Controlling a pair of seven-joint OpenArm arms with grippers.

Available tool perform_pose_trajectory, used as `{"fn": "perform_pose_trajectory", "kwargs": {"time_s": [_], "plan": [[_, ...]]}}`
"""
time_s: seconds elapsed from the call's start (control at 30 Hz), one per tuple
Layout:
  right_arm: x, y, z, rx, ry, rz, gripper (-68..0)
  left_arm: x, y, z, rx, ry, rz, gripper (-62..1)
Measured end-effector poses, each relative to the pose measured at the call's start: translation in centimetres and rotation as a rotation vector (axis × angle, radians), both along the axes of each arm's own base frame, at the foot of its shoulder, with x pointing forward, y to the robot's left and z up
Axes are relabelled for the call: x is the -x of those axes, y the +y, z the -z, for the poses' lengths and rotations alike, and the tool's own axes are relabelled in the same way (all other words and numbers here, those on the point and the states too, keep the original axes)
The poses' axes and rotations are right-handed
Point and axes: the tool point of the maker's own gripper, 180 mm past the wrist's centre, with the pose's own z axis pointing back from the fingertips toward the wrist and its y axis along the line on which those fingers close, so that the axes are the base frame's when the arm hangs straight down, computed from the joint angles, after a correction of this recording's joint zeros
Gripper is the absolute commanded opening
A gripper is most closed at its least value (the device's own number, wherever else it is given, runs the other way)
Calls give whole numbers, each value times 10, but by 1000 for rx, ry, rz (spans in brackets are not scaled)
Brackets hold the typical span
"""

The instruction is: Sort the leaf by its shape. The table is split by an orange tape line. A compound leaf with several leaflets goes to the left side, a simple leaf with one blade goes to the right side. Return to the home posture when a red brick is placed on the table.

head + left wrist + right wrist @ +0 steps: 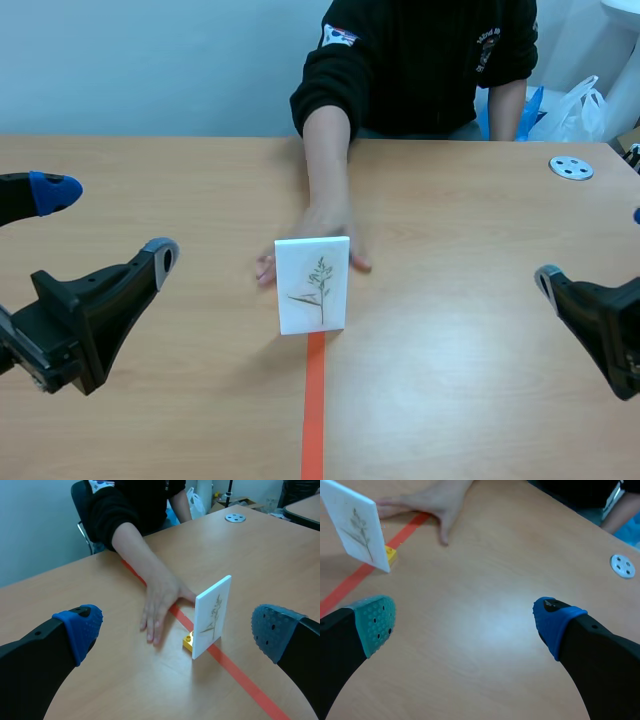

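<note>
A yellow brick [188,641] props the leaf card [212,615] upright for reading; the left claw [108,222] and right claw [465,622], flanking it, are open.

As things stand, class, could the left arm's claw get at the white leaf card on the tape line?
Probably yes. The left claw is open, and only bare table lies between it and the card. The person's hand rests behind the card, not in the way.

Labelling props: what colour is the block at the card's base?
The block is yellow; left wrist view shows it best.
</note>
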Motion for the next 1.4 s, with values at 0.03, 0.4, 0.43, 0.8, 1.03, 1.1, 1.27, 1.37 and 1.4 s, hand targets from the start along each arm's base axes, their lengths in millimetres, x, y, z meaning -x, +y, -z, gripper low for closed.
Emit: {"fn": "perform_pose_trajectory", "kwargs": {"time_s": [0.03,0.4,0.43,0.8,1.03,1.1,1.27,1.37,1.4], "plan": [[-2,1,-2,3,-5,-12,-115,0,0,0,0,0,0,14],[-18,-16,40,10,104,-88,-115,0,0,0,0,0,0,14],[-20,-16,44,9,114,-105,-115,0,0,0,0,0,0,14],[-58,6,61,-39,139,-247,-115,0,0,0,20,-4,-27,14],[-88,25,68,-39,147,-314,-115,0,-1,1,0,-9,-22,14],[-97,32,71,-24,153,-337,-115,-1,1,0,-3,-12,-26,14],[-116,58,76,-11,162,-402,-115,-7,13,-6,-8,-37,-71,14],[-116,83,81,-31,172,-453,-115,-8,18,-8,-17,-48,-82,14],[-115,92,83,-32,173,-473,-115,-9,19,-9,-20,-50,-85,14]]}}
